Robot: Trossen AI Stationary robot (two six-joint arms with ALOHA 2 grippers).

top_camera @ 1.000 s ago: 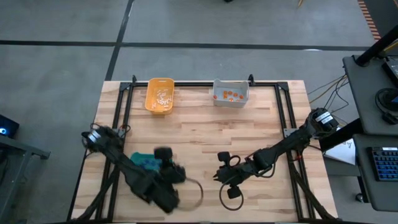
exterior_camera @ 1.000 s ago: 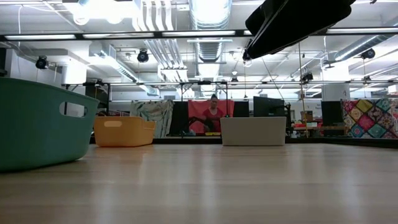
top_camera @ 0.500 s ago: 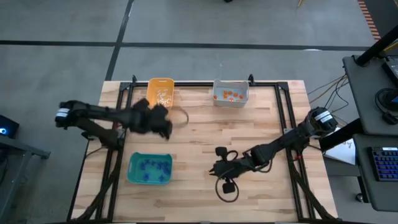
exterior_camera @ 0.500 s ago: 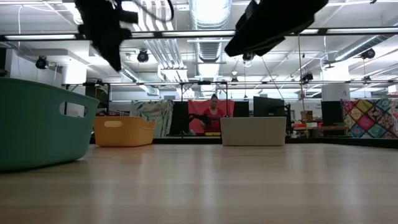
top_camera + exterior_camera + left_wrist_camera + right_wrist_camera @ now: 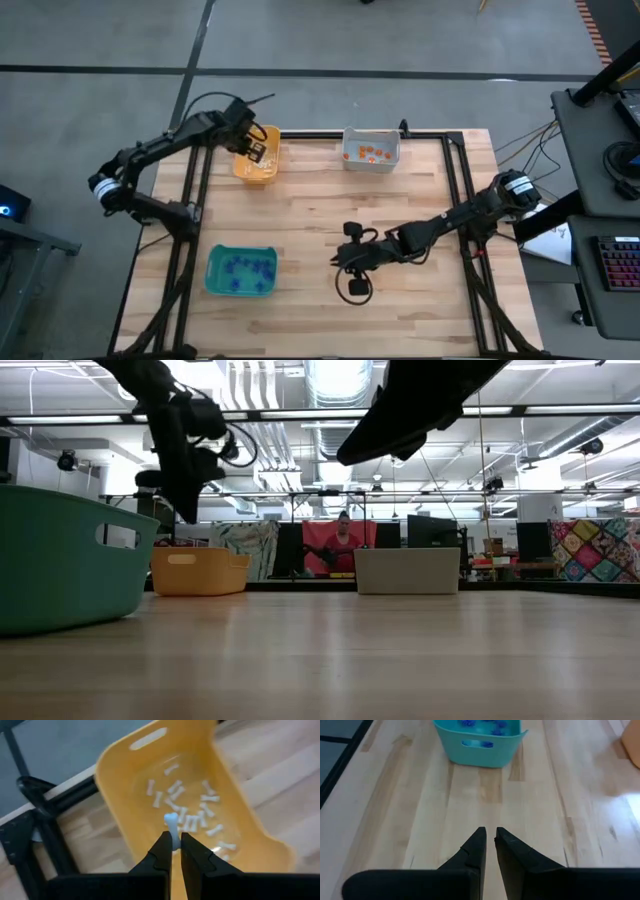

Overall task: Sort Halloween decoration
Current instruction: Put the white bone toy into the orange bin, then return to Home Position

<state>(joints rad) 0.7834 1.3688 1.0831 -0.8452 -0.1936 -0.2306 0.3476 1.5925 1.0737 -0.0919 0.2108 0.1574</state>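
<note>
At upper left, the left gripper [image 5: 174, 851] pinches a white bone [image 5: 171, 823] over the yellow bin [image 5: 243, 168]; next it needs releasing.

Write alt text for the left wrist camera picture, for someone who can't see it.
Two dark fingers of the left gripper pinch a small white bone-shaped trinket above an orange-yellow bin. More white bone-shaped pieces lie scattered in the bin, which sits on a wooden table near its dark metal frame.
</note>
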